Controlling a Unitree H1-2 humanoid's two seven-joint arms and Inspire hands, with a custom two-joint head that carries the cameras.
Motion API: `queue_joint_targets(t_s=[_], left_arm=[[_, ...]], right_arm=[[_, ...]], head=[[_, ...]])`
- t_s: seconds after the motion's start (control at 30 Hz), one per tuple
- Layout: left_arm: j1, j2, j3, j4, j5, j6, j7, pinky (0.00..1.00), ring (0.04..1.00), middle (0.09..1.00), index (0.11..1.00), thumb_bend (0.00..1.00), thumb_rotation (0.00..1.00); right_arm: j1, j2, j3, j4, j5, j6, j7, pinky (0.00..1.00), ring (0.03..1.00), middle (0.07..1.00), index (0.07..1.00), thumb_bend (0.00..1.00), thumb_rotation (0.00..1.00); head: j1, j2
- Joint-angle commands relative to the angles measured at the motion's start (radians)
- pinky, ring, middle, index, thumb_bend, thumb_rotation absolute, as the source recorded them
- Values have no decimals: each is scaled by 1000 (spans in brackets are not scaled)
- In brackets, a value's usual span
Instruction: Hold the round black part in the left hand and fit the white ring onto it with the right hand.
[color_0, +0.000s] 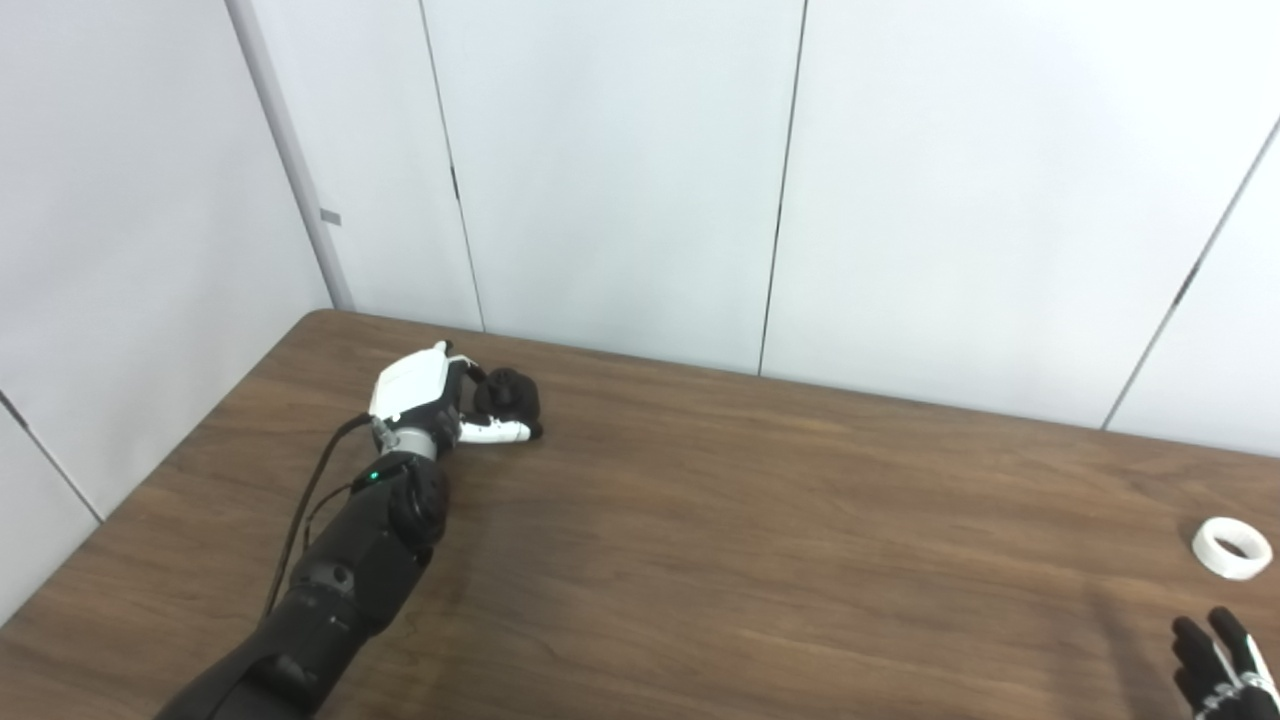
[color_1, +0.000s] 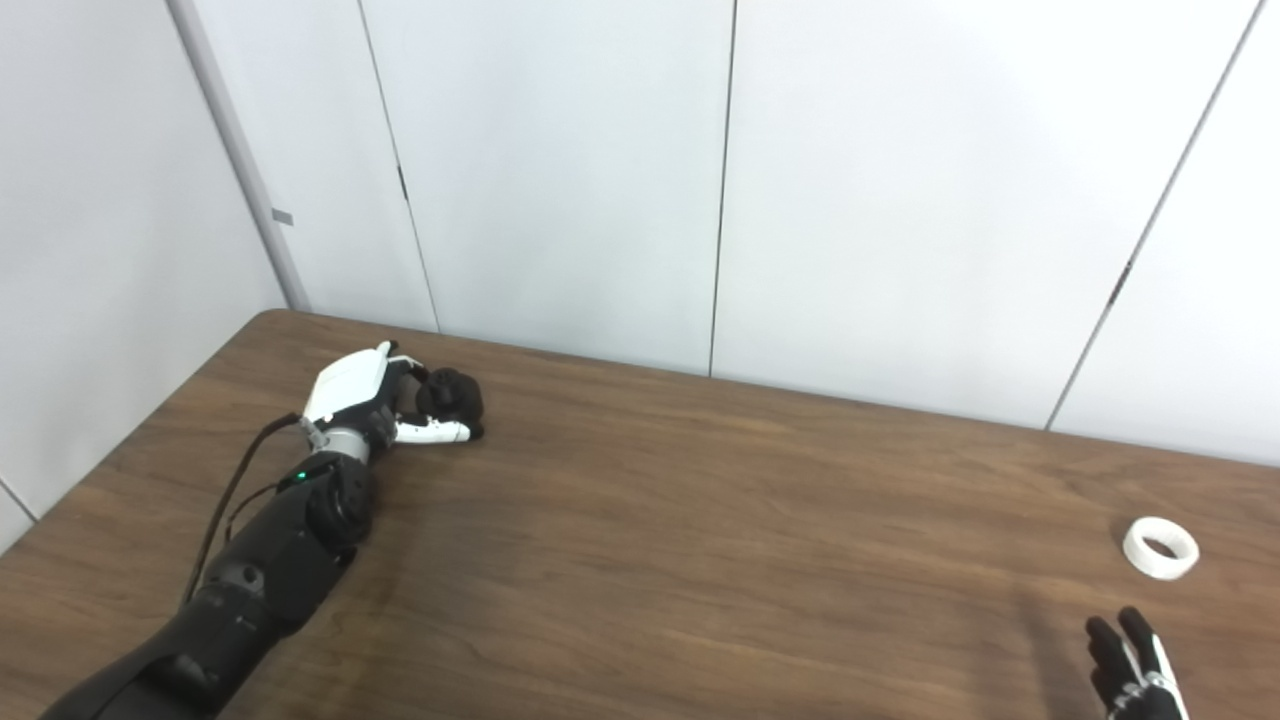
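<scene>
wooden table (color_0: 700, 520), small white ring (color_0: 1232, 547)

Left hand (color_1: 375, 405) closed around round black part (color_1: 452, 393); white ring (color_1: 1160, 548) lying beyond right hand (color_1: 1135, 670).
</scene>
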Motion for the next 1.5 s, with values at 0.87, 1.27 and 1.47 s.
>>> queue_joint_targets(t_s=[0.87, 1.27, 1.47], left_arm=[[-37, 11, 15, -4, -39, -46, -10, 1000, 1000, 991, 757, 969, 265], [-45, 3, 10, -4, -52, -55, -14, 1000, 1000, 992, 792, 979, 250], [-46, 2, 8, -1, -53, -59, -15, 1000, 1000, 995, 793, 972, 244]], right_arm=[[67, 17, 13, 58, 3, 5, 2, 1000, 958, 939, 962, 522, 1000], [70, 15, 15, 52, 3, 13, 4, 1000, 958, 940, 966, 521, 1000], [70, 17, 14, 51, 1, 27, -1, 1000, 965, 938, 964, 537, 1000]], head=[[-4, 5], [-5, 7], [-6, 8]])
